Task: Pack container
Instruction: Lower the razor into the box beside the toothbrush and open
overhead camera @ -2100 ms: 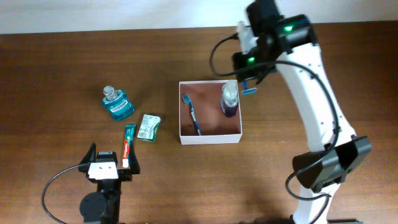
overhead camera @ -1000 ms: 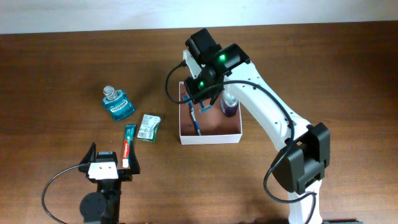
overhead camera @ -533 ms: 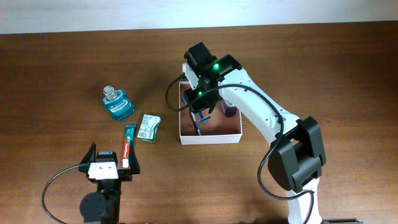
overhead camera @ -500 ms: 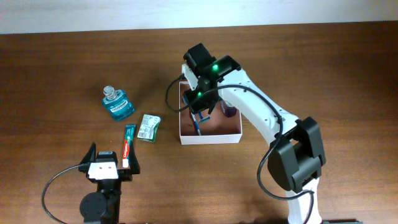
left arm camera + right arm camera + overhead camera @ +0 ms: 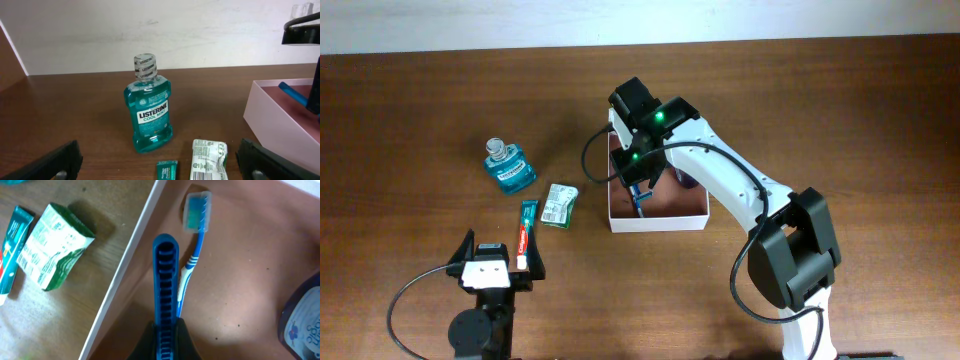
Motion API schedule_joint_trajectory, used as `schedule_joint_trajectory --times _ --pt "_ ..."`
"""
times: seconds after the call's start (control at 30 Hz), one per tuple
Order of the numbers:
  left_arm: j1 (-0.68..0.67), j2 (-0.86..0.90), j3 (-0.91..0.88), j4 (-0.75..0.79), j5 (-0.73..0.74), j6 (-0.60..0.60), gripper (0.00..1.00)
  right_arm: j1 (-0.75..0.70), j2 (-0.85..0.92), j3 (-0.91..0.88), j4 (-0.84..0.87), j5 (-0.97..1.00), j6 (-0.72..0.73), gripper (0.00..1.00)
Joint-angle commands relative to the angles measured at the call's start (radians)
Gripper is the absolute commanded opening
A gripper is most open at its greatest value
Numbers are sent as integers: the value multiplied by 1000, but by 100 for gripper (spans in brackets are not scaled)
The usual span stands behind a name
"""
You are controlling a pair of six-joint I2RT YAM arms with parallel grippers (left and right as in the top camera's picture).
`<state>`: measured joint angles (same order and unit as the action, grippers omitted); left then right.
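The right pincer is clenched tight on a blue ribbed piece, which juts toward 12 o'clock above the container floor. The piece hangs along the container's 9 o'clock wall, just beside a blue toothbrush lying flat inside; whether the two touch cannot be told. A dark bottle sits at the container's 3 o'clock side. The container rests near the middle of the wooden surface. At its 9 o'clock lie a green packet, a toothpaste tube and a teal mouthwash bottle. The left pincer is spread wide, holding nothing, at the surface's 7 o'clock.
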<state>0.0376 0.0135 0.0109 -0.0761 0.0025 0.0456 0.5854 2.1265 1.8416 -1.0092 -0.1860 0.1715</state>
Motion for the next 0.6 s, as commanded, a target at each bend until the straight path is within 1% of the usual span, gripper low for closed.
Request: schedule_joint_trajectory --times 0.0,0.1,0.23,0.4,0.57 --pt "-4 -7 -2 -7 0 16 99 5 18 -11 5 40 38 4" --pt "-4 -7 -2 -7 0 16 99 5 24 -11 5 68 74 4" --pt "-4 -7 -2 -7 0 16 99 6 38 -11 20 66 79 4" --pt "-4 -7 -2 -7 0 16 99 5 71 -12 36 66 126 4" --pt "-4 -7 -2 -7 0 16 99 6 87 -12 38 63 126 4"
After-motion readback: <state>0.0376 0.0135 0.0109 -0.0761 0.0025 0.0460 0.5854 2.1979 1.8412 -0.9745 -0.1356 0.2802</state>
